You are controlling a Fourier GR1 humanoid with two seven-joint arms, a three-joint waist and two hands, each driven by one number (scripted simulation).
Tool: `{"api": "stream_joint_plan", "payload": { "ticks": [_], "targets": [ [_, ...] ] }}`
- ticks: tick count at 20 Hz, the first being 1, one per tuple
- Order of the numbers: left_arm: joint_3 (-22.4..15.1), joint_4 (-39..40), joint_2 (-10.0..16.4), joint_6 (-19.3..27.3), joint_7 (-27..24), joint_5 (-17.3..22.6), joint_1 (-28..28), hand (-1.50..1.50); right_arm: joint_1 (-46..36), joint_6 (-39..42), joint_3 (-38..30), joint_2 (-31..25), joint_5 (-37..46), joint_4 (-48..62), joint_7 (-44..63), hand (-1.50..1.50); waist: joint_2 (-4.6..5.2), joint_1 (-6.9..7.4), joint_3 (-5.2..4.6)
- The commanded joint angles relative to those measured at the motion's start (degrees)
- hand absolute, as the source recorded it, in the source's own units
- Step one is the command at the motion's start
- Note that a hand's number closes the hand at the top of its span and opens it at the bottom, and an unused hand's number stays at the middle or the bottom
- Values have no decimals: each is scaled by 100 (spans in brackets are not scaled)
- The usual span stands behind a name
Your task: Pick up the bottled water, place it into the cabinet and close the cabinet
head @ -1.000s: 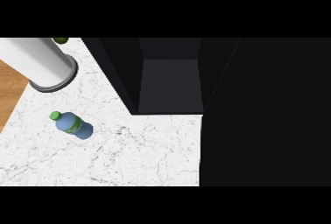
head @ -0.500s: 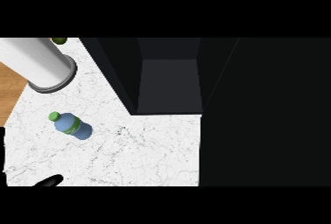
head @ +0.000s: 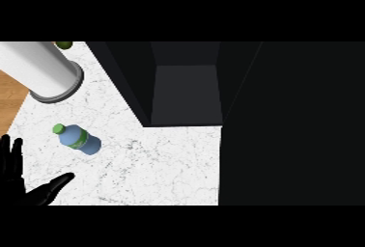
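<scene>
Fingers (head: 10,155) of the left hand (head: 20,194) point straight up toward 12 o'clock, and the thumb sticks out toward 2 o'clock. The hand is wide open and holds nothing. It shows down at 8 o'clock in the head view, at the edge of the white counter (head: 164,169).

The bottled water (head: 80,140) stands upright on the counter, at about 9 o'clock in the view. It is blue with a green band. Its green cap (head: 58,129) points toward 10 o'clock. From the hand, the bottle is up at 1 o'clock. It is near the hand, but they do not touch.

A big white tube (head: 39,72) sits at 10 o'clock in the view. Its grey end faces down toward the bottle, but the two are apart. A small green thing (head: 64,45) peeks out by the tube at 11 o'clock, too small to tell what it is.

The dark cabinet (head: 185,82) is at 12 o'clock. It is open, and the inside looks dark grey. A wide dark wall (head: 292,125) fills the 3 o'clock side. Some brown wood (head: 10,96) shows at the 9 o'clock edge.
</scene>
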Motion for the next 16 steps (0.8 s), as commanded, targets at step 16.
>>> {"api": "stream_joint_plan", "payload": {
  "ticks": [16],
  "targets": [
    [1086, 4566, 364, -1229, -2479, 484, -1443, -150, 1060, 422, -479, -124, -444, -922, -440, -150, 25, -10, -5]
  ]
}}
